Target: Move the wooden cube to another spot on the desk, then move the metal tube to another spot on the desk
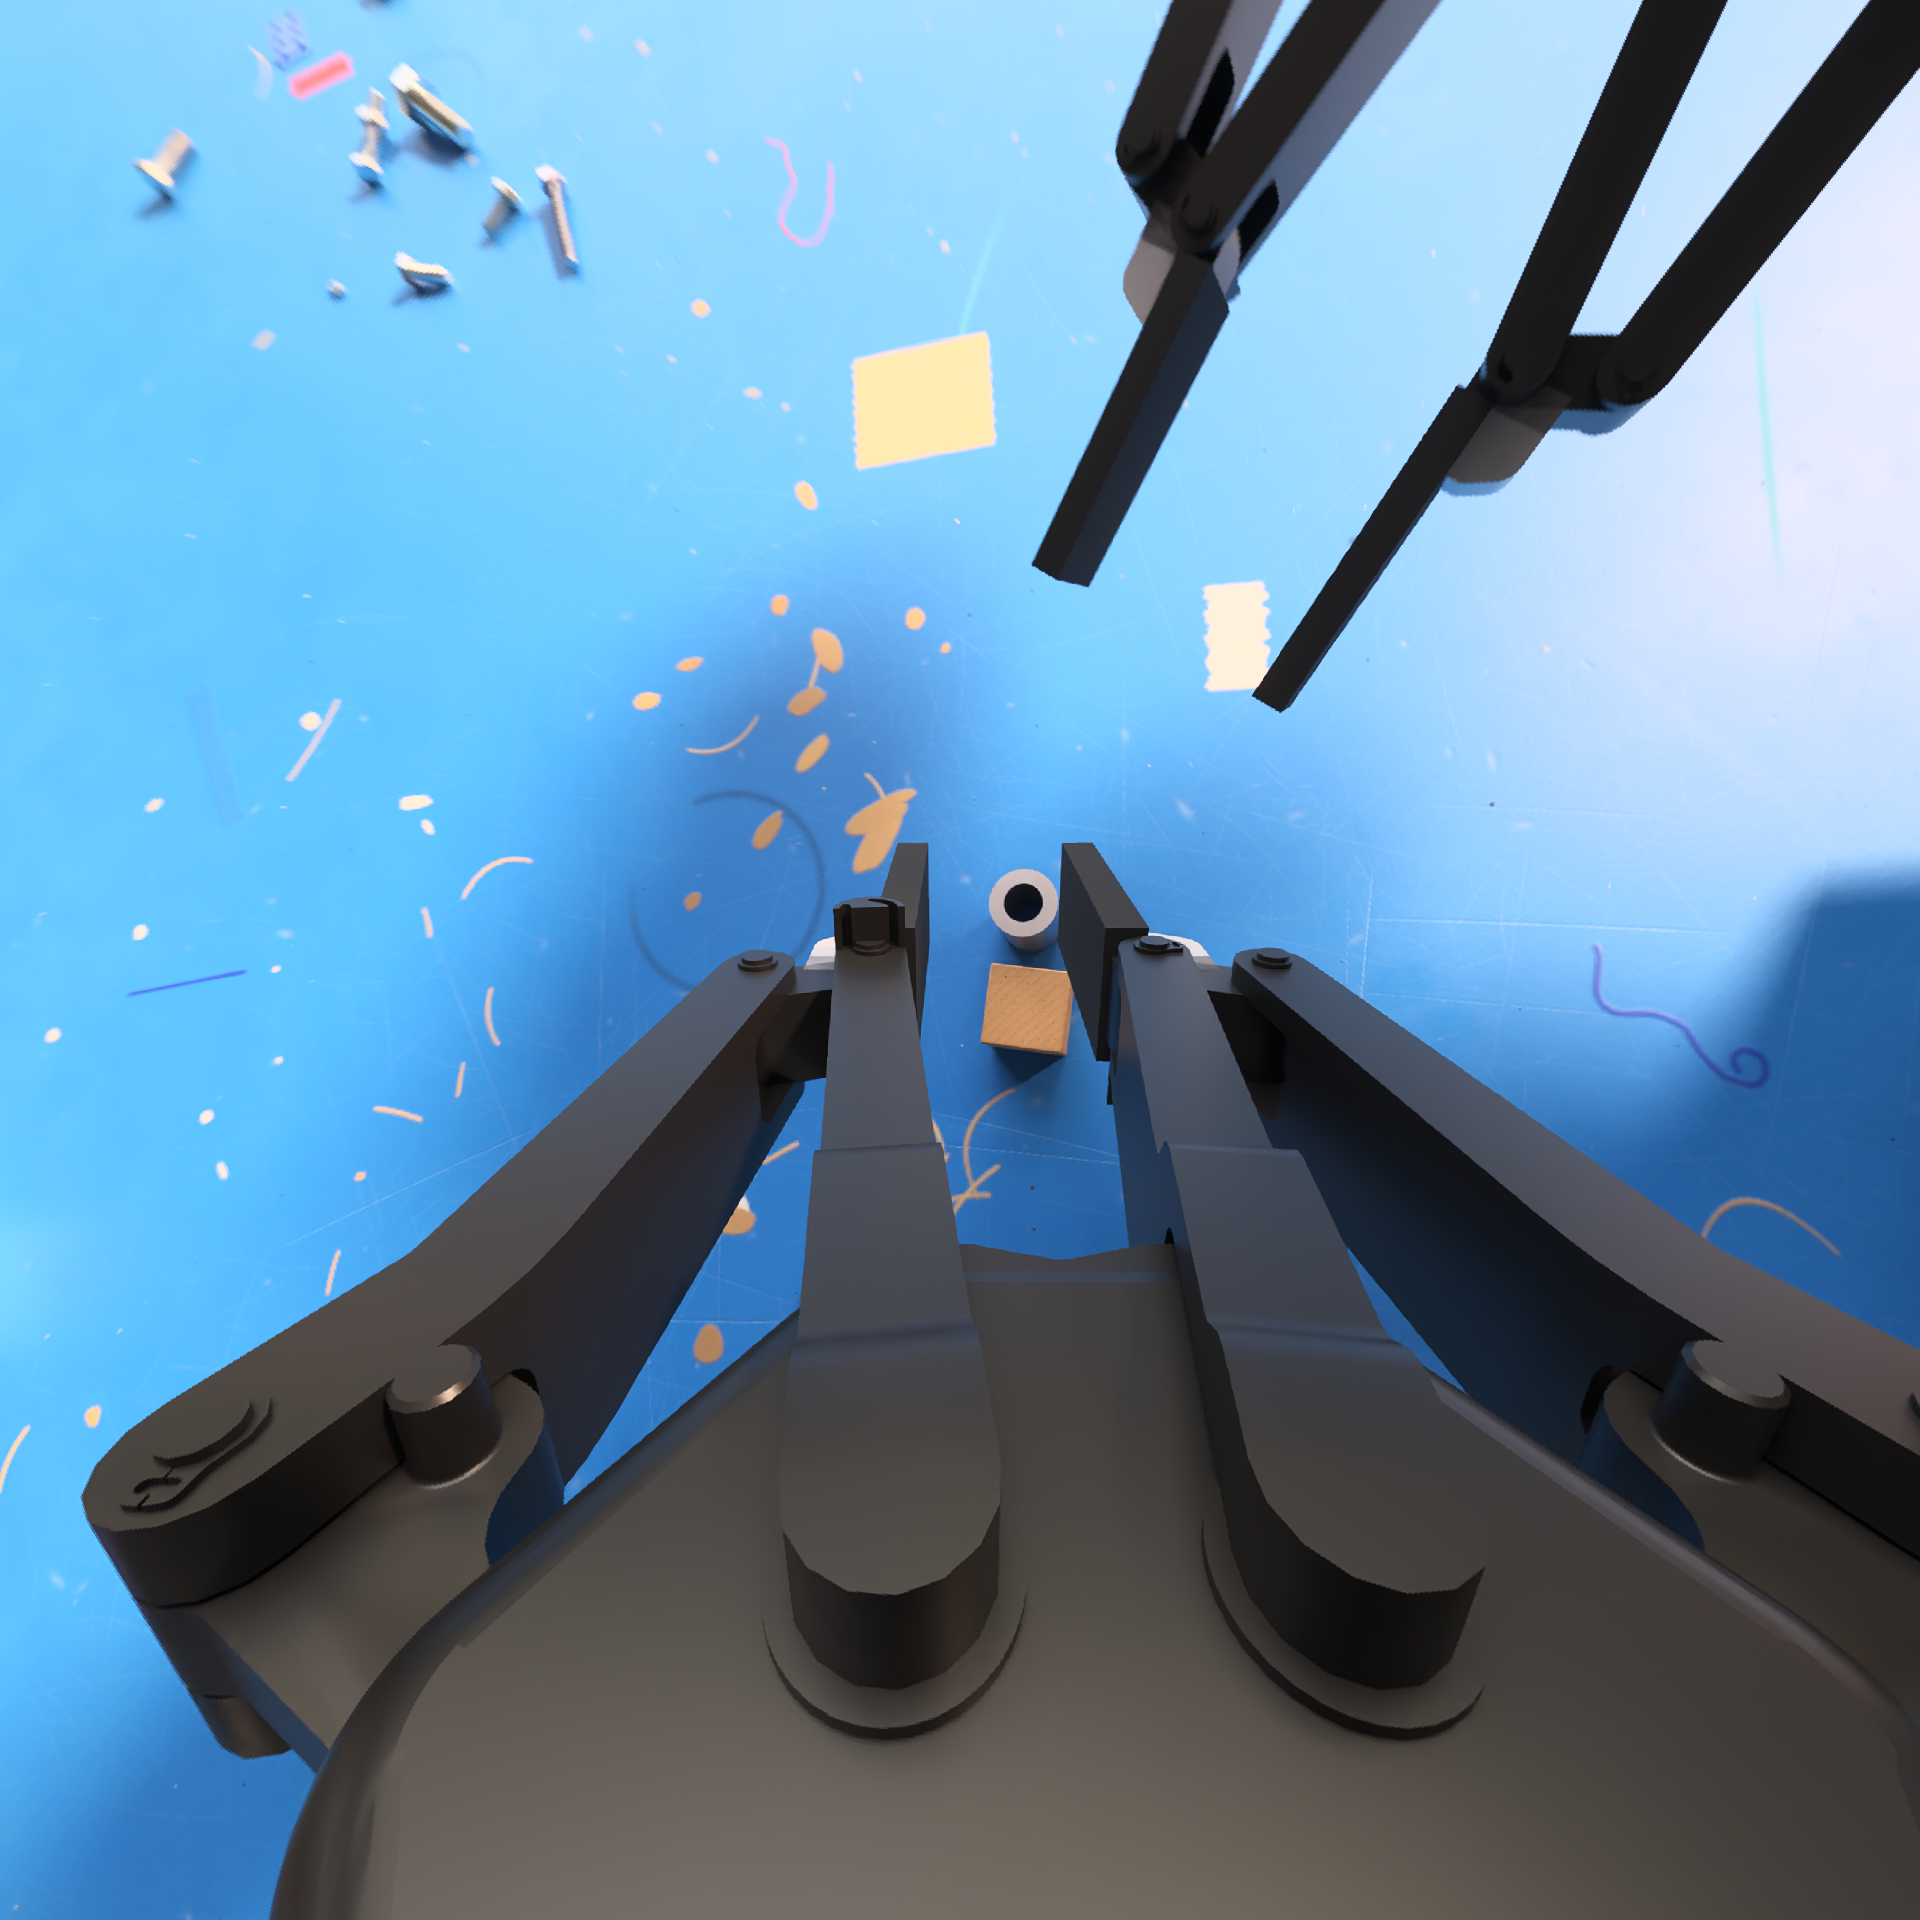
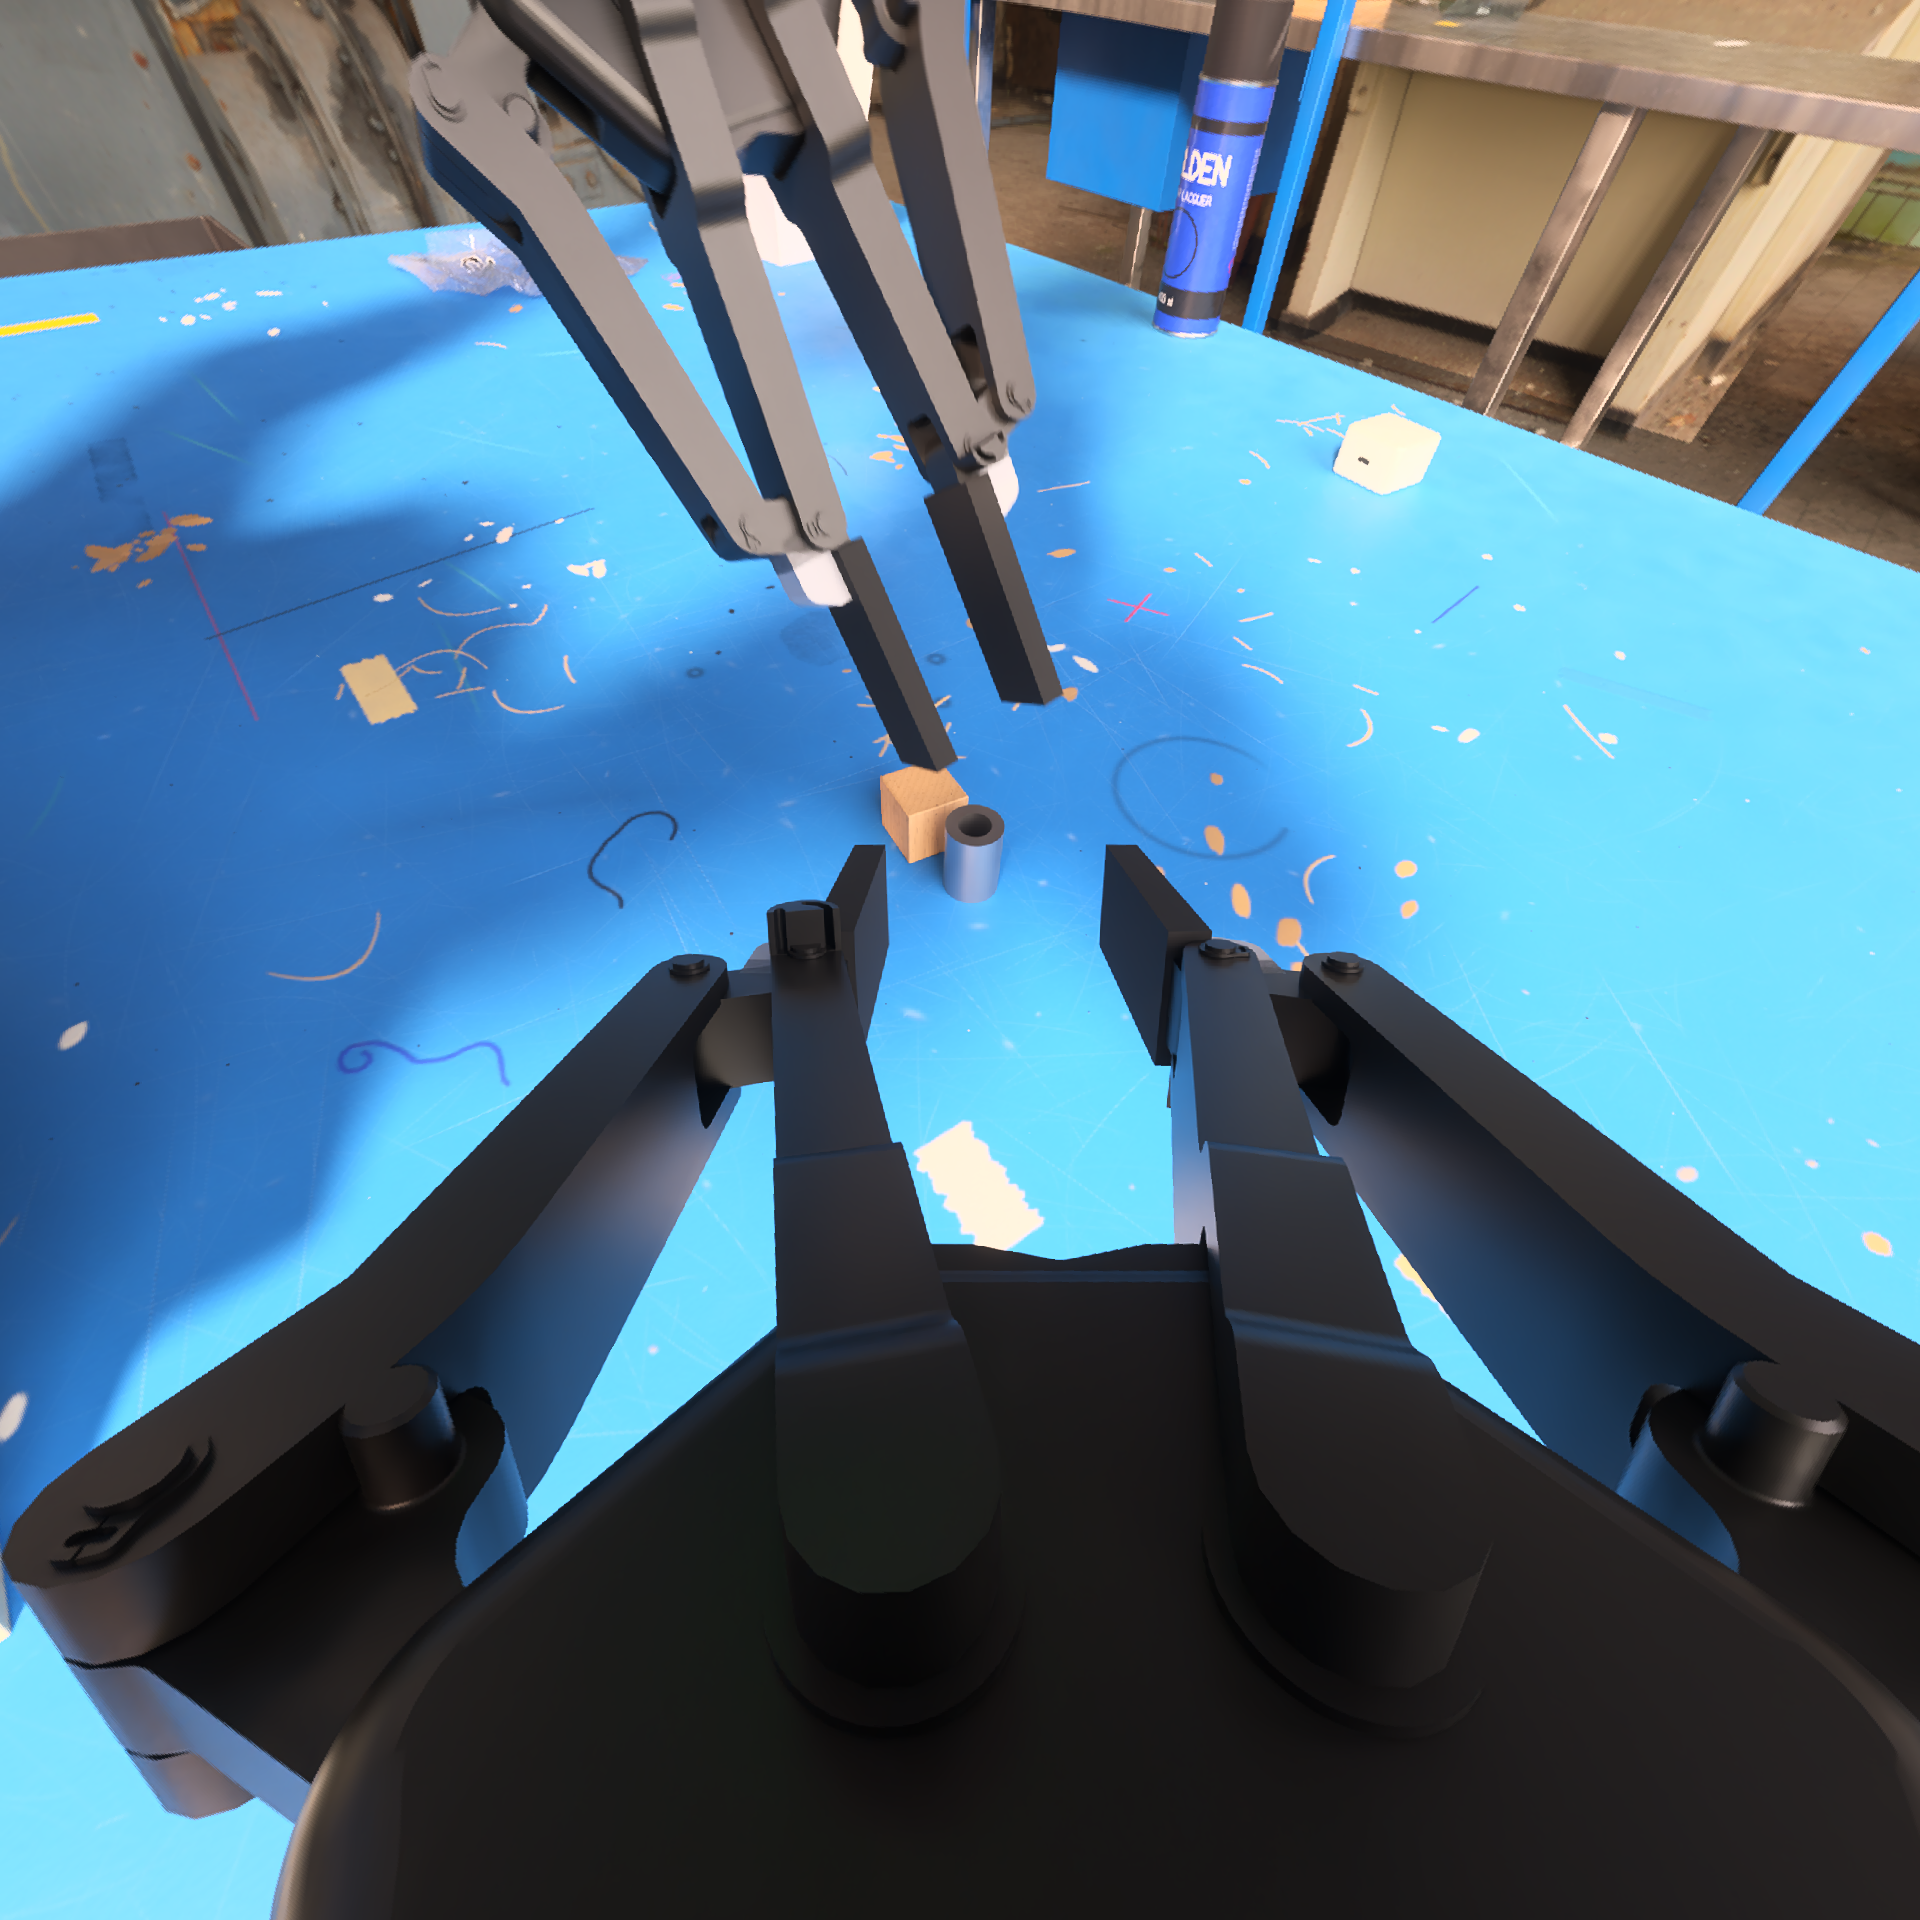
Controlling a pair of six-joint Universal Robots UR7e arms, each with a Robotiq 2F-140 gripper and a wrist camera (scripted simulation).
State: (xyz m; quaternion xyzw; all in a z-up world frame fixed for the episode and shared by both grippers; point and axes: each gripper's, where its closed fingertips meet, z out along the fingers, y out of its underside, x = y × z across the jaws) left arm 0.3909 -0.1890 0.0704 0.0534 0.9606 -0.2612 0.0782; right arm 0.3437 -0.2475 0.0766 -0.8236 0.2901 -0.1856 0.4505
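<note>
Blue scuffed desk. Left black two-finger gripper: released, above the small wooden cube. Right black two-finger gripper: released, near the cube. Short grey metal tube: upright, just beside the cube.

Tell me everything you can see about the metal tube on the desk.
The metal tube is a short, thick-walled grey cylinder with a dark open bore, standing upright on the blue desk. It sits right beside the wooden cube; whether they touch is unclear. No gripper holds it, and the left gripper hangs open above it.
</note>
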